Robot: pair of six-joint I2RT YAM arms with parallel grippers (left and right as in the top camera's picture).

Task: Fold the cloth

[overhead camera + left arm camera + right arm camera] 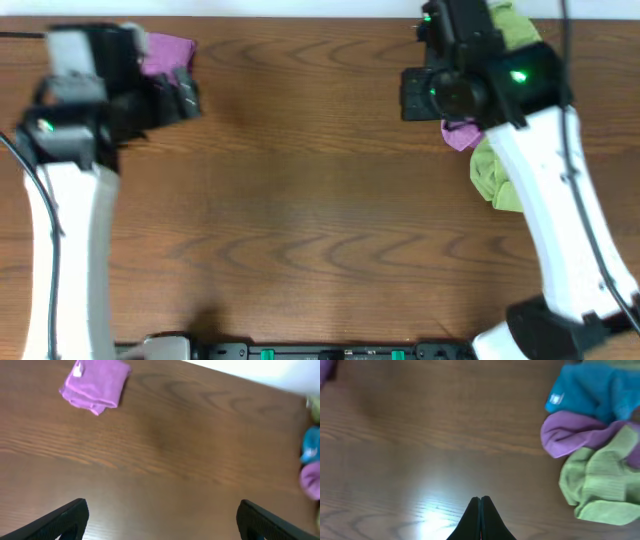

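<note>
Nearest me, the two white arms reached away across the brown wooden table (300,200). The left gripper (162,515) hung above bare wood with its fingers (65,517) spread wide and nothing between them. The right gripper (480,510) had its fingers pressed together on nothing, also over bare wood.

Just beyond the right gripper and to its right lay a bunched pile: a lime-green cloth (602,480) closest, a second purple cloth (580,432) touching it, then a bright blue cloth (595,390), and another green one furthest back.

Furthest off, by the table's far left edge, lay the cloth (95,385). It sat as a small lilac bundle of layered folds, its white tag (77,371) showing on top. It was ahead of the left gripper and off to its left, clear of both fingers. From above it lay just past that gripper, partly hidden by it, and well apart from the right one.
</note>
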